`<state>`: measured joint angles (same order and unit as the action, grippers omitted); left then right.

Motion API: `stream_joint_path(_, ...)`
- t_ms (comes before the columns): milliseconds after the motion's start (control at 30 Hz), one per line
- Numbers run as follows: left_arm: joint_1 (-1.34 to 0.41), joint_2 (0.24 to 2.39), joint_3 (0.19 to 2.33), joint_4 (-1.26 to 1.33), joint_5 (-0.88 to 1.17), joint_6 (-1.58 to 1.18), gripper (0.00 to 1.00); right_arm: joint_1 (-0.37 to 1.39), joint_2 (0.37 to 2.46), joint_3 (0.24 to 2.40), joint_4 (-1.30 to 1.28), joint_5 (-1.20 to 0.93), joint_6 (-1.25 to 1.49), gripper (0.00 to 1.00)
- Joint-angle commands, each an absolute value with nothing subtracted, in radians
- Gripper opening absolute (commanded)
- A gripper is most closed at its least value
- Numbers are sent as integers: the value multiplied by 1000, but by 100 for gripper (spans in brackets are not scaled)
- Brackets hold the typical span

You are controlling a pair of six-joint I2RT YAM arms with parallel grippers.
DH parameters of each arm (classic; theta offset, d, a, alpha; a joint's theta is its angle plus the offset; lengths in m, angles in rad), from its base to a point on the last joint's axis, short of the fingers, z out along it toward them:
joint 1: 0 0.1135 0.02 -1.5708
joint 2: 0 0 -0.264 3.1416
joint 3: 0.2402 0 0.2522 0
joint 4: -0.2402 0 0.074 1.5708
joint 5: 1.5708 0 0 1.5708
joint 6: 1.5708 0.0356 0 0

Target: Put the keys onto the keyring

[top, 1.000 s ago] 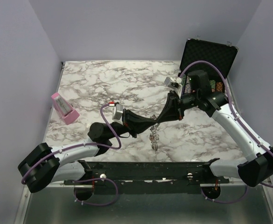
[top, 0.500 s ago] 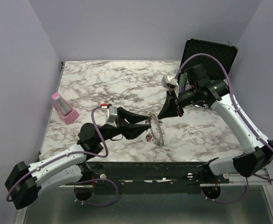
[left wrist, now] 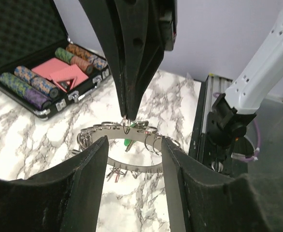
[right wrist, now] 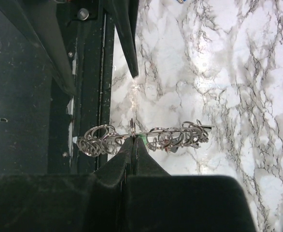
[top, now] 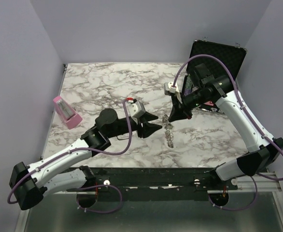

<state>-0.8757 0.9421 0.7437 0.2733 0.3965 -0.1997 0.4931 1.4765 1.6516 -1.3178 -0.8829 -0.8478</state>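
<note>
Right gripper (top: 171, 117): black fingers pressed together, pinching top rim of thin silvery-grey metal keyring (top: 169, 130) with bumpy edge of small wire loops. Keyring: hangs on edge from that pinch over white-and-grey marble tabletop (top: 107, 87), near front middle; bottom touching marble or not, cannot tell. Tiny green-headed key (left wrist: 128, 143) among loops just under pinch point; more small dark bits dangling below rim, too small to name. Left gripper (top: 157, 122): jaws apart, holding nothing, tips just beside keyring on its left, not touching. In left wrist view, frames ring between own fingers (left wrist: 91, 169). Open black foam-lined case (top: 228, 52) at far right behind right arm, holding stacked striped poker chips (left wrist: 33, 82) and red cards (left wrist: 59, 72). Pink wedge-shaped plastic box (top: 66, 112) near left edge, well apart from everything else.
</note>
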Motion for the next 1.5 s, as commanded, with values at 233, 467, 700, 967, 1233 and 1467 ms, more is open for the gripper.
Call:
stream_joint_path(233,-917,1104,815,337,371,-163,48,505,1468,1677,-1374,-884,-867,0)
stream_joint_path(467,-919,1138,836,333,405,-163,31,505,1468,1671,-1371,-902,-862,0)
stream_joint_path(700,-919,1152,845,313,417,-156,12,505,1462,1666,-1371,-916,-864,0)
stream_joint_path(967,-919,1178,884,258,448,-158,0,506,1453,1655,-1368,-930,-862,0)
stream_joint_path(1233,-919,1173,890,239,439,-164,15,506,1447,1648,-1362,-937,-854,0)
stream_joint_path(1467,-919,1177,897,230,459,-166,2,505,1447,1648,-1362,-945,-853,0)
